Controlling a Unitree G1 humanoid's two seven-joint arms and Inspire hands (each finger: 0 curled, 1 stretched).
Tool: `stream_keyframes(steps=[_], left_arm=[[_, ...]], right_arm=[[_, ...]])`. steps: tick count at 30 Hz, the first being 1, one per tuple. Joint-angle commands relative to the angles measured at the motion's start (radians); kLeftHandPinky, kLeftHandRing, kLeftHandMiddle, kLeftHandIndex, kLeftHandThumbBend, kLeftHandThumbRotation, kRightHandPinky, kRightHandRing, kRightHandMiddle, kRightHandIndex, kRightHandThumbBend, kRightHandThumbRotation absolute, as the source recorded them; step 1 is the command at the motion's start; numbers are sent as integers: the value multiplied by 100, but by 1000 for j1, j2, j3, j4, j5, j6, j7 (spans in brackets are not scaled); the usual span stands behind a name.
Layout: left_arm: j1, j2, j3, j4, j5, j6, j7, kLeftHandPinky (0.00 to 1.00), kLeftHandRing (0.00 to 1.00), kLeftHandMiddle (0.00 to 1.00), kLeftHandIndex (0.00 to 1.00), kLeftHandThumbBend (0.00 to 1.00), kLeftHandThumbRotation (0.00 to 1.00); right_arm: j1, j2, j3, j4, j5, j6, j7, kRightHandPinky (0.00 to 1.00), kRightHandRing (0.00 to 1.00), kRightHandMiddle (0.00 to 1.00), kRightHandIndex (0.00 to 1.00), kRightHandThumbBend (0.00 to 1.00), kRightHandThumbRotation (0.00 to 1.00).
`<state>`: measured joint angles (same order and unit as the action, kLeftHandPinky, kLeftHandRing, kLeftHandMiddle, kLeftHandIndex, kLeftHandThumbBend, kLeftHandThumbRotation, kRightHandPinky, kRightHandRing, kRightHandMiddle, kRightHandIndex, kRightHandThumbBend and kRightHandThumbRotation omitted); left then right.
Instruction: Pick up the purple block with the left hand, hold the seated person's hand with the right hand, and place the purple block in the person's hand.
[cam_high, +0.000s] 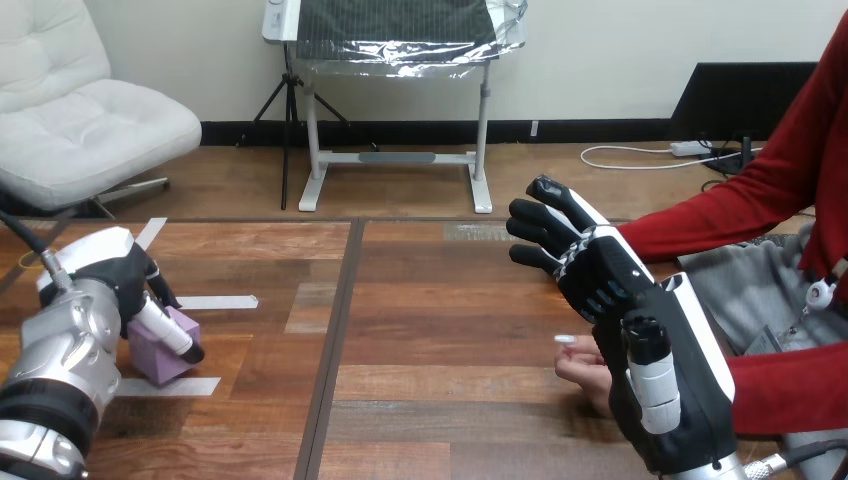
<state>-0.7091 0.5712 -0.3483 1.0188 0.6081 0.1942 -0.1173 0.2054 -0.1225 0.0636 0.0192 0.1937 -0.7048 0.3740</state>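
Observation:
The purple block (160, 352) sits on the wooden table (440, 330) at the left, between white tape strips. My left hand (112, 272) is down on it: the thumb lies across its front face and the curled fingers reach behind it, mostly hidden. My right hand (615, 285) is raised at the right with straight, spread fingers pointing up and left. Just below it, partly hidden behind its palm and thumb, the person's hand (582, 366) rests low over the table; I cannot tell whether the two touch.
White tape strips (215, 302) lie beside and in front of the block. The person's other red-sleeved arm (720, 215) reaches in behind my right hand, its hand hidden. A dark seam (335, 340) runs down the table's middle.

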Motion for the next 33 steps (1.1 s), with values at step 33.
stream_keyframes(steps=[33], left_arm=[[53,9,28,-299,-6,6,91,25,35,43,44,78,0]], right_arm=[[-106,-12,-49,25,-78,-14,-49,82,86,86,89,79,100]])
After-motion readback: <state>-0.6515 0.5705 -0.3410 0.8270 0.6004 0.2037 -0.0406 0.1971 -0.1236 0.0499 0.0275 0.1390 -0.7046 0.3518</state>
